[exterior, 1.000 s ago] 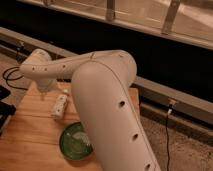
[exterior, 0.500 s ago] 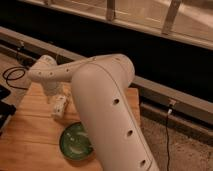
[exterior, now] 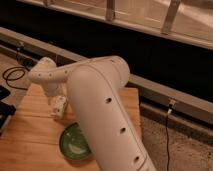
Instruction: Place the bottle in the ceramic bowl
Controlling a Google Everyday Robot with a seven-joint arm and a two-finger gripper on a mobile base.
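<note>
**A:** Bottle position?

**B:** The bottle (exterior: 59, 109) is a small whitish shape, tilted, over the wooden table (exterior: 30, 135), right at the end of the arm's wrist. It is not in the ceramic bowl (exterior: 74, 142). It lies up and to the left of the bowl's rim in the view, near but apart. Contact with the tabletop: cannot tell.

**A:** Bowl?

**B:** Dark green and glossy with a paler centre, sitting on the table. Its right part is hidden behind the white arm (exterior: 107, 115).

**A:** Gripper?

**B:** The gripper (exterior: 55, 100) points down from the wrist onto the bottle, below the bent joint at upper left. Gripper and bottle read as one pale mass. Grasping or released: cannot tell.

**A:** Surroundings?

**B:** A black cable (exterior: 12, 75) is looped on the floor left of the table. A dark object (exterior: 4, 112) sits at the left edge. A thin cable (exterior: 167, 132) drops down at right. A long grey ledge (exterior: 150, 87) runs behind.
</note>
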